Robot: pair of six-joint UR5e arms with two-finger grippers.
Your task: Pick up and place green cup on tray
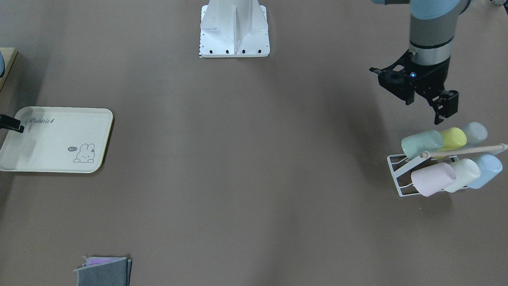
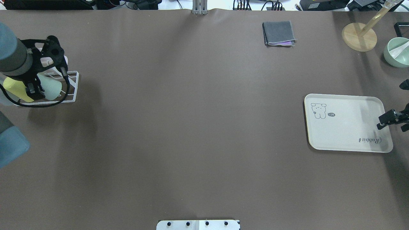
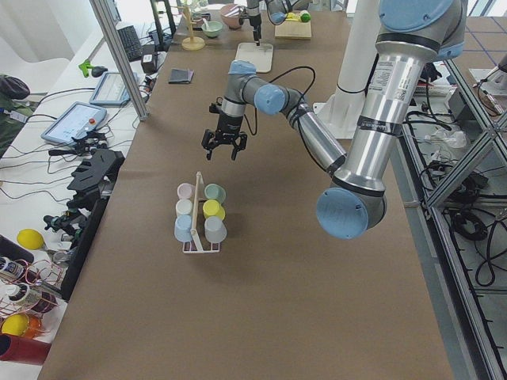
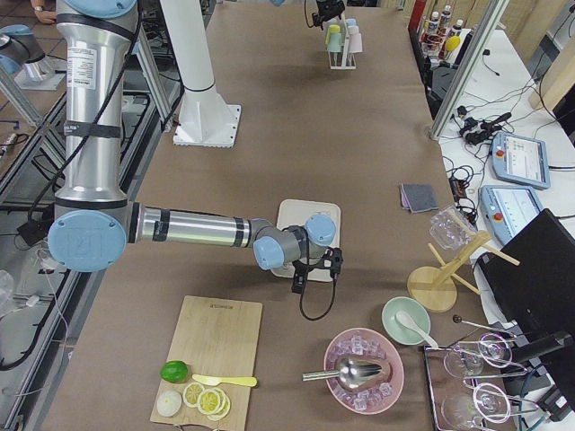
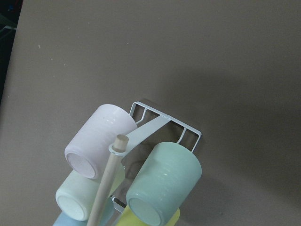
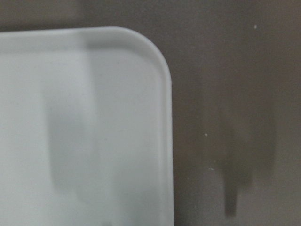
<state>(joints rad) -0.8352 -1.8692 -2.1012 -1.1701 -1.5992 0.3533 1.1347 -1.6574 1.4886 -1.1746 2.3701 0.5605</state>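
Note:
The green cup (image 1: 422, 143) lies tilted on a white wire rack (image 1: 397, 171) at the robot's far left, beside a yellow cup (image 1: 454, 138). It also shows in the left wrist view (image 5: 164, 188), base toward the camera. My left gripper (image 1: 428, 106) is open and empty, hovering above and just behind the rack, apart from the cups. The cream tray (image 1: 55, 139) with the "Rabbit" script lies at the far right and is bare. My right gripper (image 2: 391, 123) hangs over the tray's outer edge (image 6: 160, 94), empty, its fingers apart.
The rack also holds pink (image 1: 432, 178), cream-white (image 1: 462, 174), blue (image 1: 486, 171) and grey-blue (image 1: 474, 132) cups under a wooden rod (image 1: 464, 151). A folded grey cloth (image 2: 278, 33), a wooden stand (image 2: 359, 36) and a green bowl (image 2: 397, 51) sit at the far edge.

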